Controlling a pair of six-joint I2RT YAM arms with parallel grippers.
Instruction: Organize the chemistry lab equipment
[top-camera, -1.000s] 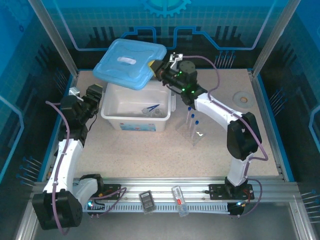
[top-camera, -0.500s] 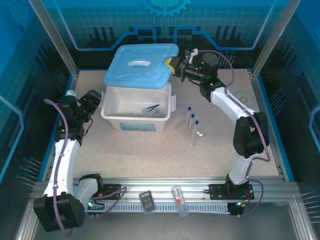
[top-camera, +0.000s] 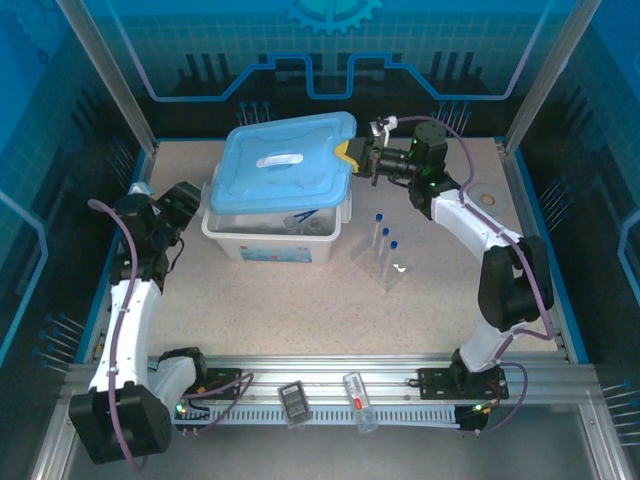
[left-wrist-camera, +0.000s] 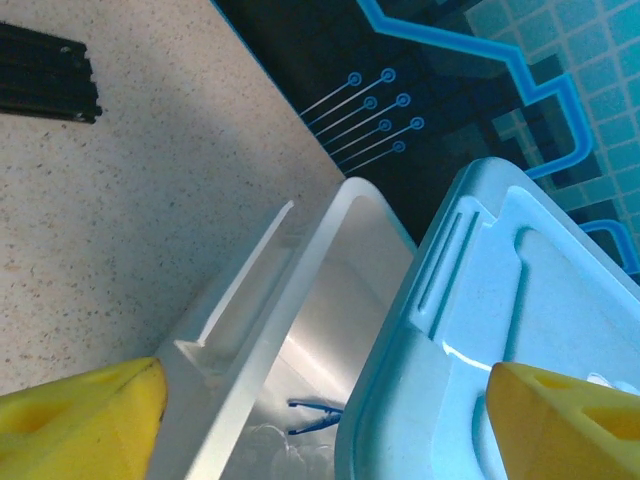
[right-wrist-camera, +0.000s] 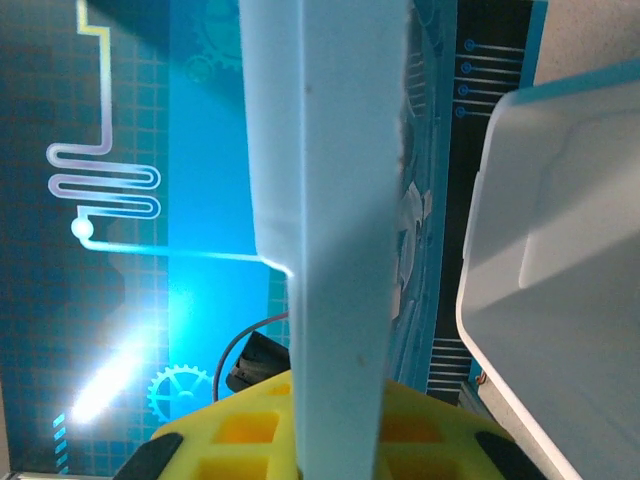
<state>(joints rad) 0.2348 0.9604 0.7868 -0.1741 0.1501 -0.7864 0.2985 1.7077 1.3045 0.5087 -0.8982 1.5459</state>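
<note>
Lowering since the earlier frames, the light-blue lid (top-camera: 287, 168) is now settling over the white bin (top-camera: 262, 243), where a second ago it was hanging higher and tilted off toward the far left. It is not seating yet. It is sitting slightly far of square, so a strip of the bin's near side is staying uncovered, and through that gap I am seeing the dark blue tweezers (top-camera: 303, 214) lying inside.

I am holding the lid with the right tool (top-camera: 350, 154), whose yellow fingers are clamped on the lid's right edge. The right wrist view is showing that edge running straight between them. Gripping at the rim is leaving the whole lid free to drop onto the bin, with nothing of the arm in between.

I am keeping the left tool (left-wrist-camera: 325, 390) just beside the bin's left wall, with its fingers spread wide apart and holding nothing. I judge it is waiting there to steady the bin or press the lid down once it lands.

Right of the bin, the three blue-capped tubes (top-camera: 384, 232) are standing upright in the clear rack (top-camera: 388, 268) on the tabletop (top-camera: 300, 300), apart from the bin and outside it.

My next concern is squaring the lid, since a skewed drop could catch on a corner.
</note>
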